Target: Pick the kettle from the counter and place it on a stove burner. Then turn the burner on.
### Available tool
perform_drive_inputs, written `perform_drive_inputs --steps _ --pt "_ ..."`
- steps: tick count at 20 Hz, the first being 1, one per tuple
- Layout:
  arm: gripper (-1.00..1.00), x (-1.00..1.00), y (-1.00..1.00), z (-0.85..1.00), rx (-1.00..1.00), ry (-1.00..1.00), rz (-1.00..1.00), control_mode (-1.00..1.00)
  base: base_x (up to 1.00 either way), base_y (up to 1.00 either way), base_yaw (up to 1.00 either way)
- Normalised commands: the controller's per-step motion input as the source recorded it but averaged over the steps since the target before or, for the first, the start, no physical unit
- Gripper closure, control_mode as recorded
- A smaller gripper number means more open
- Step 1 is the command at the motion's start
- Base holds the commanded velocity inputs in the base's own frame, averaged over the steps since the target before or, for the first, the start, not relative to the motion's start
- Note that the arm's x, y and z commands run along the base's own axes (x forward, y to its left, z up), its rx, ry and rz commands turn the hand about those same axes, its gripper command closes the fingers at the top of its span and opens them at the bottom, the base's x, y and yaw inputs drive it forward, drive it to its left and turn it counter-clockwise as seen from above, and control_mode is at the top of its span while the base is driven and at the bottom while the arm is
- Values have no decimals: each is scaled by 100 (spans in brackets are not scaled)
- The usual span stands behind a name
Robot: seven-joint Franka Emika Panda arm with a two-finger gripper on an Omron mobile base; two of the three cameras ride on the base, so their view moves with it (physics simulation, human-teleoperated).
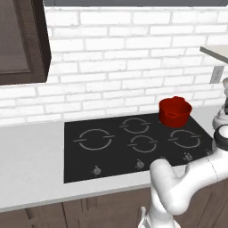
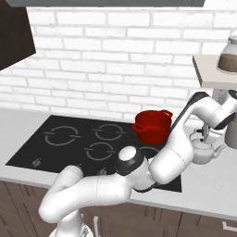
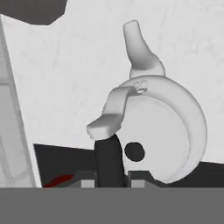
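Note:
The silvery-white kettle (image 2: 206, 151) stands at the counter (image 2: 208, 187) just right of the black cooktop (image 2: 32, 148), its spout pointing right. From the hand view I look down on the kettle (image 3: 166, 131), with its dark lid knob (image 3: 134, 151) and its arched handle (image 3: 111, 116). My gripper (image 2: 203, 135) hangs right over it, and my gripper (image 3: 111, 178) is shut on the dark part of the handle, a finger tight on each side. I cannot tell whether the kettle is touching the counter. The largest burner (image 1: 94, 139) lies at the cooktop's left, bare.
A red pot (image 2: 152, 125) sits on the back right burner, close to my forearm. Knobs (image 1: 140, 164) line the cooktop's front edge. A shelf with a glass jug (image 2: 229, 55) juts out above the kettle. A dark cabinet (image 1: 22, 40) hangs upper left.

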Motion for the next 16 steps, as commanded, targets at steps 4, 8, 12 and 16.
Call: perform_drive_inputs --steps 4,8,12,16 --pt "100 0 71 72 0 -17 -10 -100 0 0 0" --pt "100 -27 57 81 0 -19 -10 -100 0 0 0" --pt "100 -89 35 75 0 -26 -9 -100 0 0 0" --pt "100 -100 35 91 0 -37 -5 -100 0 0 0"
